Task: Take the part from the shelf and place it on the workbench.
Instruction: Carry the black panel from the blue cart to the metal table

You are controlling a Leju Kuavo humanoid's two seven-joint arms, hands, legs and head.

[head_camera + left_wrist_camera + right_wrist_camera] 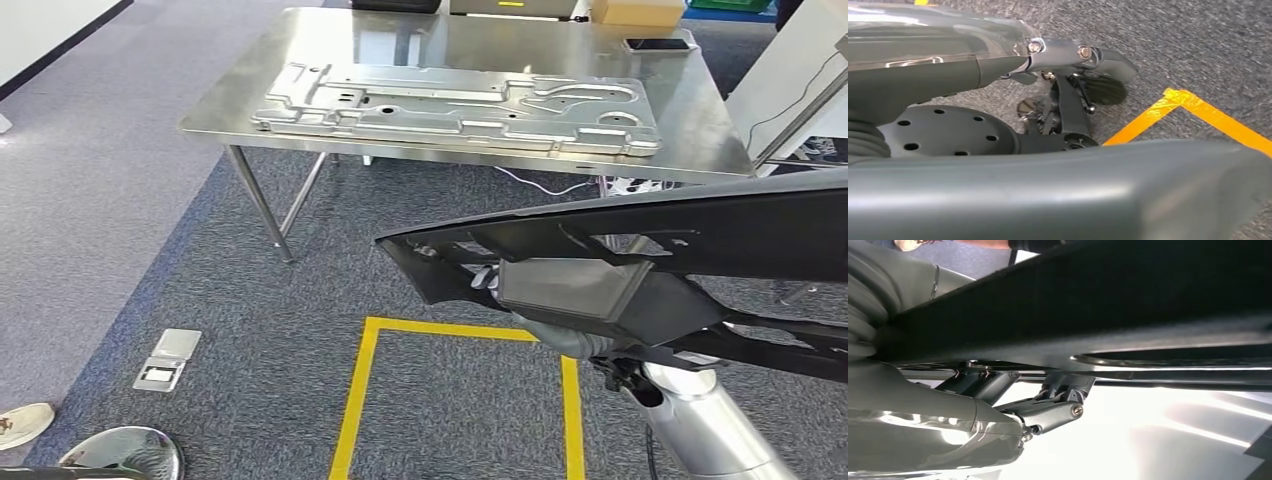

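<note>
A long black plastic part hangs level in front of me, over the carpet and short of the workbench. My right hand grips it from underneath near its left end. In the right wrist view the fingers are clamped against the part's underside. My left hand hangs low over the carpet, thumb and dark fingers apart, holding nothing. The steel workbench stands straight ahead, with a large silver stamped panel lying across it.
A yellow tape square marks the carpet just before the bench. A floor socket, a person's shoe and a round metal base sit at the lower left. A phone and a cardboard box rest on the bench's far side.
</note>
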